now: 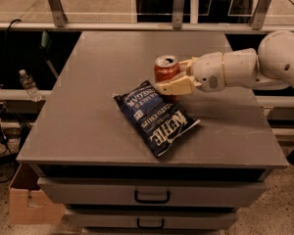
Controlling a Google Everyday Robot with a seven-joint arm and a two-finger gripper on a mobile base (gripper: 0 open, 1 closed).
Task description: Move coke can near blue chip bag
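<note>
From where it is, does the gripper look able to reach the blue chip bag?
Likely yes: the gripper, open around the coke can, sits at the blue chip bag's far edge, nothing between them.

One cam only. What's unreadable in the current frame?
Camera view:
- coke can lower half: hidden by the gripper open around it; lifted or resting on the table, cannot tell.
- Gap between can and blue chip bag: covered by the gripper's near finger.
- Arm: cut off at the right edge.
</note>
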